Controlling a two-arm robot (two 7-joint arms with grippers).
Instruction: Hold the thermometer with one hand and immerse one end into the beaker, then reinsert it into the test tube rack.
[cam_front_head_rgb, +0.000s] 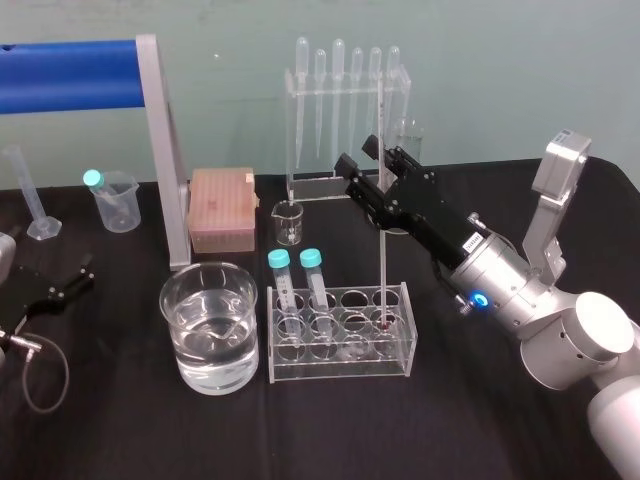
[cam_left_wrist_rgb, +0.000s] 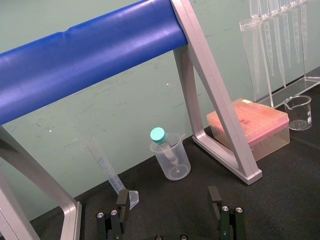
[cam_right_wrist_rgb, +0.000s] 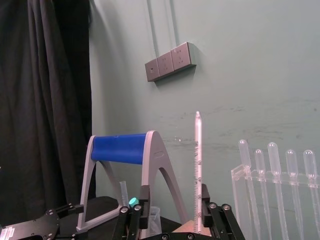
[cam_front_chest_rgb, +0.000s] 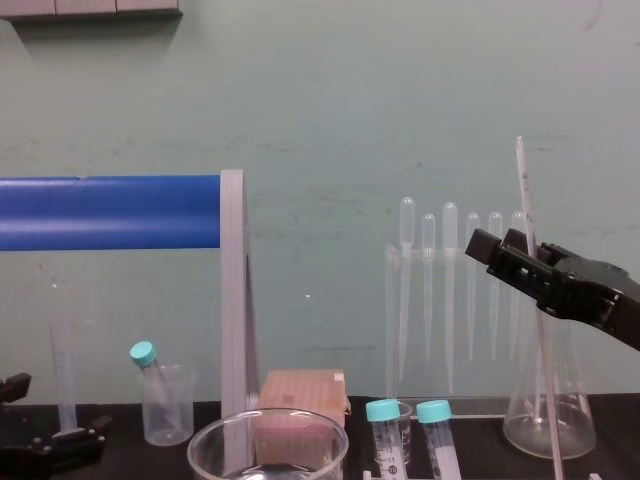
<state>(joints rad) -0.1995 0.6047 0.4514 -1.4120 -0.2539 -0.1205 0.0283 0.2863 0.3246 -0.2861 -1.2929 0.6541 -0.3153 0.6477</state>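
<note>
Black right gripper (cam_front_head_rgb: 358, 155): held in the air over the right end of the test tube rack (cam_front_head_rgb: 335, 372), with its fingers spread and nothing pinched.
Glass in the gap: the thermometer (cam_front_head_rgb: 382, 245) is seen upright between the spread fingers, nearer one of them. Whether that finger is touched cannot be told.
Thermometer foot: the red tip is seated in a hole at the rack's right end, and the top of the rod is carried well above the gripper.
Rack's other load: two capped tubes (cam_front_head_rgb: 311, 258) with teal caps are lodged at the left end.
Beaker (cam_front_head_rgb: 170, 290): placed just beside the rack on its left, partly filled with water and apart from the thermometer.
Left gripper (cam_left_wrist_rgb: 167, 200): parked low on the black table (cam_front_head_rgb: 450, 420) at the far left, fingers spread and empty.
Farther out: a pipette stand (cam_front_head_rgb: 292, 140) and a conical flask (cam_front_chest_rgb: 550, 415) are seen behind the rack, a pink tip box (cam_front_head_rgb: 222, 205) behind the beaker, and a blue roller (cam_front_head_rgb: 65, 75) on a grey frame at the back left.
</note>
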